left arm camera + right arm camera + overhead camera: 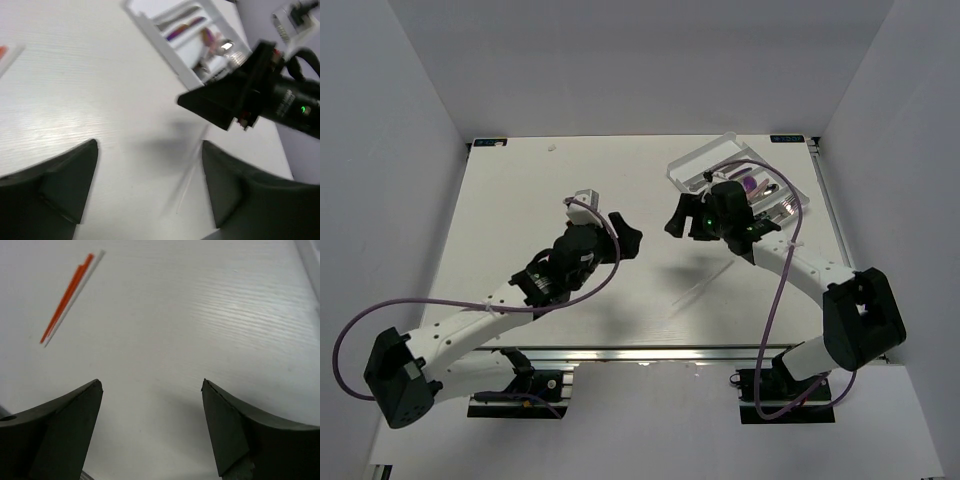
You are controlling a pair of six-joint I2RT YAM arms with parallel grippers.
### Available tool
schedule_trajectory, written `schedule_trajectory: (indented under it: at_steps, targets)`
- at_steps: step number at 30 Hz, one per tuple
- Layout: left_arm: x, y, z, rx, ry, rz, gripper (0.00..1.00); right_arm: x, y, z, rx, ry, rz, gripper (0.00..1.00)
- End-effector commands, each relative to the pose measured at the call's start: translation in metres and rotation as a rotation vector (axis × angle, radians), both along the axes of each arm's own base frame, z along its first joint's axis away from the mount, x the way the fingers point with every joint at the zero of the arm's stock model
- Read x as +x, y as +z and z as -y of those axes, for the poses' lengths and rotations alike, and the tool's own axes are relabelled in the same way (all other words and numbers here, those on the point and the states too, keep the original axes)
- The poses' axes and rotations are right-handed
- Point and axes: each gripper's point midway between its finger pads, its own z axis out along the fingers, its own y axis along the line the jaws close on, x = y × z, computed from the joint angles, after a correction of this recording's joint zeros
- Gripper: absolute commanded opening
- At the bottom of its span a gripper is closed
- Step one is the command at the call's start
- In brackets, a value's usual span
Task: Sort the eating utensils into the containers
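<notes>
Desk (520,200): white, largely bare. Tray (692,163): far right corner, holding purple-handled utensils (184,28) and silver utensils (782,205). Left gripper (149,143) and right gripper (152,382): both above bare desk to the left of the tray, jaws spread, nothing held. A thin red-orange and pale strip (67,297) lies flat on the desk; whether it is cutlery cannot be told. Recommendation: verify it first; if cutlery, descend square across its handle, close low, lift level, lay it along a matching compartment
</notes>
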Motion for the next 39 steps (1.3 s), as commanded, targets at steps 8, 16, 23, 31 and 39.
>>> schedule_trajectory:
  at_steps: [8,16,23,31,39]
  targets:
    - [-0.012,0.014,-0.088,0.533,0.153,-0.102,0.98,-0.008,-0.026,0.098,-0.263,-0.498,-0.110,0.89]
    - [-0.018,-0.036,-0.126,0.687,0.256,-0.147,0.98,-0.042,-0.060,0.138,-0.225,-0.821,-0.227,0.83]
    - [-0.023,-0.024,-0.129,0.623,0.248,-0.109,0.98,-0.069,-0.092,0.163,-0.409,-0.963,-0.381,0.77]
    - [-0.027,-0.021,-0.122,0.594,0.199,-0.101,0.98,-0.073,-0.126,0.153,-0.447,-0.953,-0.484,0.65]
    - [-0.030,-0.011,-0.123,0.555,0.195,-0.074,0.98,-0.076,-0.149,0.146,-0.487,-0.941,-0.527,0.39]
